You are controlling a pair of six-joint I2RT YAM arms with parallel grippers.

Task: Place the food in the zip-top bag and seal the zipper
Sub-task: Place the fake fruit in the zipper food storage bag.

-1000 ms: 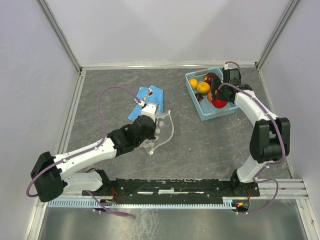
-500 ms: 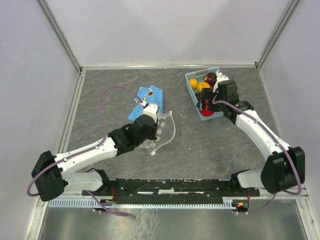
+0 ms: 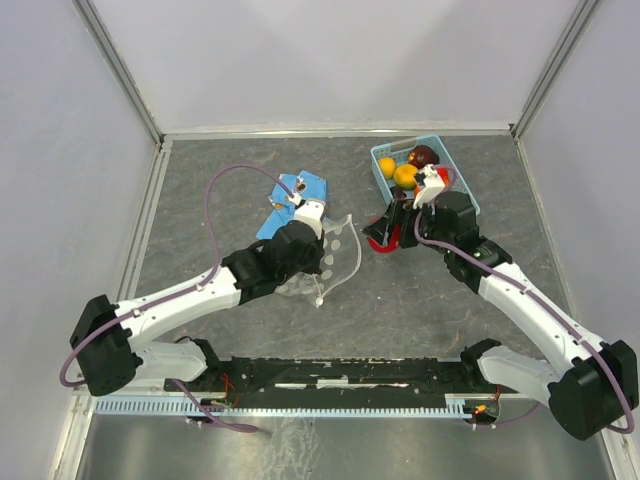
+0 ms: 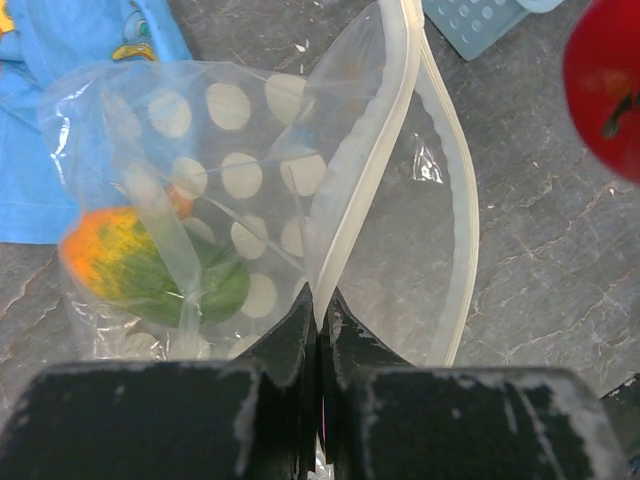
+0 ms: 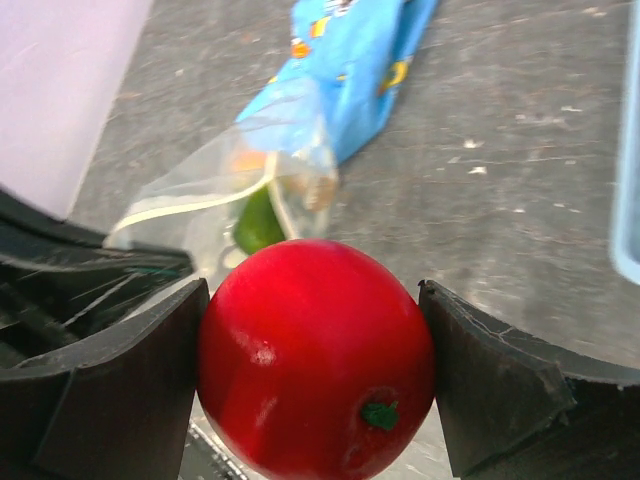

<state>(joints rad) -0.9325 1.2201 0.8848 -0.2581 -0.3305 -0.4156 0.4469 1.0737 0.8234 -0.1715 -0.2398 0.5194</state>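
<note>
The right jaws are clamping a red fruit (image 5: 315, 355) near the zip-top bag (image 4: 240, 180), on its right, whose mouth the left jaws, pinching the zipper (image 4: 365, 130), are holding agape toward it.

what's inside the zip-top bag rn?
One green-orange fruit shows through the zip-top bag. The left gripper, shut on its rim, covers the near corner; anything there is hidden.

The zip-top bag (image 4: 235, 170) is pinched by its rim at 6 o'clock in the closed left gripper (image 4: 320, 325). A green-orange fruit (image 4: 130, 265) is seen inside at 8 o'clock; a red fruit (image 4: 605, 85) is cut off at 2 o'clock.
</note>
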